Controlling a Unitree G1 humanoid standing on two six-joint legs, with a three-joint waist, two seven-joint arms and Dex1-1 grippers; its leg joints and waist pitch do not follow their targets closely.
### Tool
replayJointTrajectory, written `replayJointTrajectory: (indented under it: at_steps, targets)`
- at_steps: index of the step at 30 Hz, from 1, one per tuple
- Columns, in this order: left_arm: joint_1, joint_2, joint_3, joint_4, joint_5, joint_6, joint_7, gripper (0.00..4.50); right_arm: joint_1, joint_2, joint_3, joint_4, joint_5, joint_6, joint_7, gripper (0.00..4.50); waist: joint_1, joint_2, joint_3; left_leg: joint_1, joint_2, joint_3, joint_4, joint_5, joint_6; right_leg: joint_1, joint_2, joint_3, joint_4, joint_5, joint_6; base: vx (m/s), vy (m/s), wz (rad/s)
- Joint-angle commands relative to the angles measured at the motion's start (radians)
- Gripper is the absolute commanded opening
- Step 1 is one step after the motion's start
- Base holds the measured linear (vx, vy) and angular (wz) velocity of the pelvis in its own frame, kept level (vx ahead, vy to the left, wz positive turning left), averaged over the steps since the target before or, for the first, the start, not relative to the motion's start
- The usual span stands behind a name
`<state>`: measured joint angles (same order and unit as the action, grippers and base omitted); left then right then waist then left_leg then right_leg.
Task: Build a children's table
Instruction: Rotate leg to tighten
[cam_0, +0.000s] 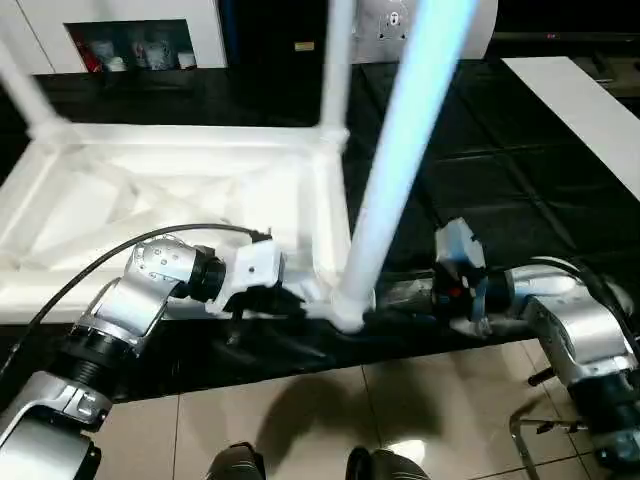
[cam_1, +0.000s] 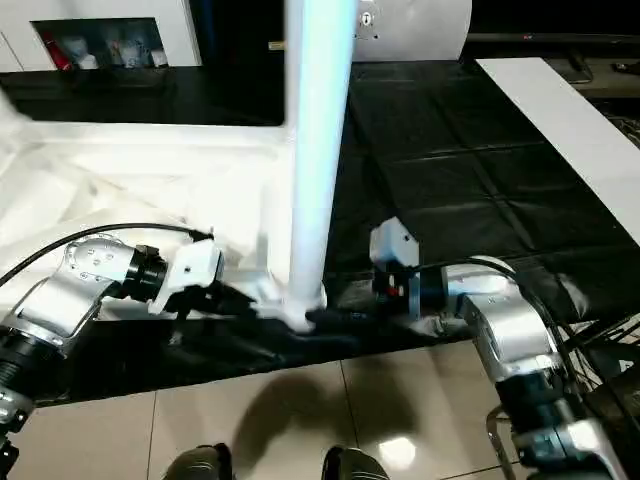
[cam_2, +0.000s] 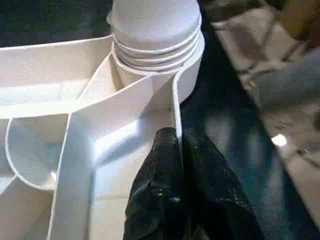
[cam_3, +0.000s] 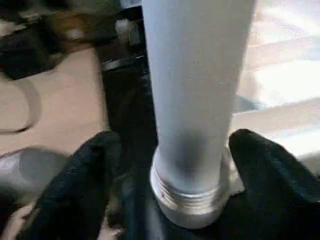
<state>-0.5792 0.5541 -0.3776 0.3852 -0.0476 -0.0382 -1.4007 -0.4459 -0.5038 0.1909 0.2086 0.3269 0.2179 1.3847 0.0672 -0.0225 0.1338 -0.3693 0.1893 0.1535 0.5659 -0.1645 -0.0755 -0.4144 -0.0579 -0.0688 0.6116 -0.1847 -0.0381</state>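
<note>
No legible writing anywhere; a small dark mark on the white panel (cam_0: 400, 25) at the far edge, too small to read.

At the far left, a white shelved cabinet (cam_0: 130, 30) with small coloured items in its open compartment, blurred beyond telling. In front of it, the children's table top (cam_0: 170, 200), white plastic, upside down on the black sheet (cam_0: 480, 170), ribbed underside up, with diagonal and straight ribs crossing between the rim walls. Two far legs upright in corner sockets: one at the far left (cam_0: 25, 95), one at the far right corner (cam_0: 338, 60).

Left end effector (cam_2: 182, 170) closed, both black fingers pressed together with the thin rim wall of the top between them, just beside the near-right corner socket (cam_2: 165, 75).

In that socket, a long round tapered white leg (cam_0: 400, 150), leaning a little in the head view, its threaded ringed base (cam_3: 192, 192) sitting at the socket mouth.

Right end effector (cam_3: 175, 165) spread wide, one black finger (cam_3: 80, 185) on each side of the leg's base, apart from it, not clamping.

Beyond the sheet's near edge, beige tiled floor (cam_0: 330, 410). At the far right, a long white board (cam_0: 590, 110) lying on the black sheet.
</note>
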Motion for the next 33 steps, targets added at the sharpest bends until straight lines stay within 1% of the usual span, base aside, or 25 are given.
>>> replayJointTrajectory:
  at_steps: [1,3,4,5,6,7,8,9,11,12,13,16,18,19,22,23,25,26,28,29,30,31,32,33]
  targets:
    - [-0.005,-0.007,-0.085,-0.002,0.017,-0.045,-0.101,0.0,-0.023,-0.008,0.022,0.013,0.02,0.012,0.067,3.39,-0.001,-0.004,-0.068,0.008,0.04,0.006,-0.052,-0.14,0.111,0.06,-0.081,0.057,-0.072,-0.17,-0.232,0.0,0.0,0.0]
    - [-0.01,-0.014,-0.093,-0.004,0.016,-0.053,-0.121,0.0,-0.035,-0.008,0.035,0.021,0.025,0.023,0.095,3.37,0.005,-0.003,-0.07,0.008,0.042,0.007,-0.051,-0.131,0.109,0.061,-0.082,0.058,-0.071,-0.167,-0.233,0.0,0.0,0.0]
    - [-0.011,-0.016,-0.094,-0.004,0.016,-0.054,-0.123,0.0,-0.037,-0.009,0.039,0.022,0.026,0.024,0.1,3.29,0.01,-0.01,-0.07,0.007,0.043,0.007,-0.052,-0.116,0.112,0.061,-0.082,0.058,-0.066,-0.154,-0.232,0.0,0.0,0.0]
    - [-0.017,-0.024,-0.101,-0.002,0.016,-0.062,-0.133,0.0,-0.043,-0.012,0.056,0.029,0.026,0.022,0.129,3.12,0.014,-0.008,-0.072,0.009,0.043,0.008,-0.051,-0.106,0.113,0.059,-0.081,0.057,-0.065,-0.141,-0.236,0.0,0.0,0.0]
    - [-0.017,-0.024,-0.101,-0.002,0.016,-0.062,-0.133,0.0,-0.043,-0.012,0.056,0.029,0.026,0.022,0.129,3.12,0.015,-0.008,-0.073,0.009,0.043,0.008,-0.051,-0.105,0.114,0.059,-0.081,0.056,-0.064,-0.133,-0.239,0.0,0.0,0.0]
    - [-0.022,-0.03,-0.105,0.002,0.019,-0.069,-0.136,0.0,-0.047,-0.012,0.068,0.036,0.023,0.016,0.15,2.98,0.016,-0.008,-0.072,0.009,0.044,0.008,-0.051,-0.105,0.116,0.059,-0.081,0.056,-0.064,-0.123,-0.243,0.0,0.0,0.0]
    - [-0.022,-0.03,-0.105,0.002,0.019,-0.069,-0.136,0.0,-0.047,-0.012,0.068,0.036,0.023,0.016,0.15,2.9,0.016,-0.008,-0.073,0.008,0.044,0.008,-0.05,-0.105,0.116,0.059,-0.081,0.056,-0.062,-0.119,-0.244,0.0,0.0,0.0]
    - [-0.025,-0.033,-0.105,0.007,0.02,-0.074,-0.138,0.0,-0.05,-0.01,0.07,0.043,0.02,0.011,0.158,2.83,0.016,-0.011,-0.073,0.006,0.043,0.008,-0.051,-0.111,0.113,0.061,-0.082,0.056,-0.063,-0.121,-0.243,0.0,0.0,0.0]
    - [-0.03,-0.038,-0.104,0.015,0.023,-0.08,-0.138,0.0,-0.055,-0.006,0.074,0.054,0.017,0.003,0.171,2.65,0.016,-0.013,-0.073,0.007,0.042,0.008,-0.052,-0.119,0.108,0.062,-0.082,0.056,-0.066,-0.146,-0.235,0.0,0.0,0.0]
    - [-0.033,-0.04,-0.104,0.022,0.025,-0.086,-0.138,0.0,-0.057,-0.004,0.077,0.057,0.017,0.002,0.178,2.65,0.016,-0.013,-0.072,0.006,0.041,0.008,-0.051,-0.121,0.107,0.061,-0.082,0.056,-0.067,-0.156,-0.232,0.0,0.0,0.0]
    - [-0.034,-0.041,-0.104,0.025,0.027,-0.089,-0.137,0.0,-0.058,-0.003,0.078,0.057,0.017,0.003,0.18,2.45,0.017,-0.012,-0.072,0.007,0.041,0.008,-0.052,-0.126,0.104,0.06,-0.083,0.056,-0.07,-0.171,-0.228,0.0,0.0,0.0]
    - [-0.036,-0.041,-0.101,0.035,0.031,-0.096,-0.14,0.0,-0.058,-0.002,0.081,0.057,0.021,0.009,0.188,2.21,0.017,-0.012,-0.073,0.008,0.042,0.007,-0.053,-0.127,0.096,0.06,-0.082,0.056,-0.069,-0.179,-0.223,0.0,0.0,0.0]
    - [-0.038,-0.04,-0.101,0.04,0.032,-0.099,-0.141,0.0,-0.058,-0.003,0.084,0.059,0.023,0.01,0.193,2.15,0.018,-0.012,-0.074,0.008,0.042,0.008,-0.052,-0.123,0.098,0.06,-0.082,0.057,-0.068,-0.169,-0.225,0.0,0.0,0.0]
    - [-0.04,-0.037,-0.098,0.049,0.035,-0.102,-0.14,0.0,-0.058,-0.002,0.088,0.057,0.028,0.02,0.197,2.11,0.019,-0.009,-0.075,0.007,0.042,0.008,-0.052,-0.117,0.1,0.061,-0.081,0.056,-0.067,-0.156,-0.228,0.0,0.0,0.0]
    - [-0.042,-0.036,-0.096,0.052,0.036,-0.101,-0.139,0.0,-0.057,0.0,0.087,0.055,0.033,0.031,0.196,2.08,0.019,-0.011,-0.075,0.007,0.042,0.008,-0.051,-0.117,0.099,0.062,-0.082,0.056,-0.066,-0.15,-0.229,0.0,0.0,0.0]
    - [-0.042,-0.038,-0.082,0.06,0.029,-0.08,-0.129,0.0,-0.051,0.004,0.079,0.04,0.05,0.07,0.181,2.07,0.02,-0.007,-0.074,0.007,0.041,0.008,-0.051,-0.119,0.098,0.061,-0.081,0.056,-0.066,-0.152,-0.231,0.0,0.0,0.0]
    - [-0.042,-0.043,-0.064,0.063,0.018,-0.056,-0.111,0.0,-0.046,0.012,0.065,0.031,0.06,0.099,0.149,2.06,0.019,-0.01,-0.073,0.007,0.041,0.008,-0.052,-0.126,0.096,0.061,-0.08,0.056,-0.068,-0.161,-0.23,0.0,0.0,0.0]
    - [-0.042,-0.043,-0.064,0.063,0.018,-0.056,-0.111,0.0,-0.046,0.012,0.065,0.031,0.06,0.099,0.149,2.06,0.02,-0.007,-0.073,0.008,0.041,0.008,-0.053,-0.129,0.093,0.06,-0.081,0.056,-0.068,-0.168,-0.229,0.0,0.0,0.0]
    - [-0.041,-0.046,-0.03,0.061,0.005,-0.004,-0.066,0.0,-0.04,0.039,0.03,0.027,0.066,0.134,0.055,2.06,0.019,-0.009,-0.07,0.007,0.04,0.008,-0.054,-0.139,0.08,0.06,-0.081,0.057,-0.073,-0.202,-0.218,0.0,0.0,0.0]
    - [-0.042,-0.049,-0.005,0.062,0.014,0.047,0.0,0.0,-0.03,0.069,0.01,0.029,0.039,0.12,-0.043,2.06,0.018,-0.008,-0.068,0.007,0.039,0.008,-0.055,-0.157,0.07,0.059,-0.083,0.057,-0.078,-0.245,-0.208,0.0,0.0,0.0]
    - [-0.042,-0.049,-0.005,0.062,0.014,0.047,0.0,0.0,-0.03,0.069,0.01,0.029,0.039,0.12,-0.043,2.06,0.015,-0.008,-0.068,0.006,0.039,0.008,-0.055,-0.163,0.061,0.057,-0.084,0.057,-0.078,-0.264,-0.202,0.0,0.0,0.0]
    - [-0.043,-0.051,0.005,0.063,0.02,0.071,0.032,0.0,-0.025,0.082,0.003,0.031,0.024,0.107,-0.086,2.06,0.015,-0.008,-0.066,0.01,0.036,0.006,-0.057,-0.176,0.049,0.057,-0.083,0.056,-0.086,-0.32,-0.184,0.0,0.0,0.0]
    - [-0.044,-0.058,0.02,0.066,0.02,0.1,0.067,0.0,-0.02,0.104,-0.007,0.036,0.0,0.091,-0.152,2.06,0.009,-0.01,-0.066,0.004,0.036,0.004,-0.06,-0.171,0.038,0.057,-0.084,0.056,-0.083,-0.336,-0.172,0.0,0.0,0.0]
    - [-0.043,-0.068,0.035,0.058,0.017,0.142,0.104,0.0,-0.018,0.132,-0.021,0.044,-0.019,0.084,-0.225,2.06,0.004,-0.009,-0.066,0.003,0.035,0.004,-0.061,-0.174,0.028,0.056,-0.084,0.056,-0.085,-0.349,-0.164,0.0,0.0,0.0]
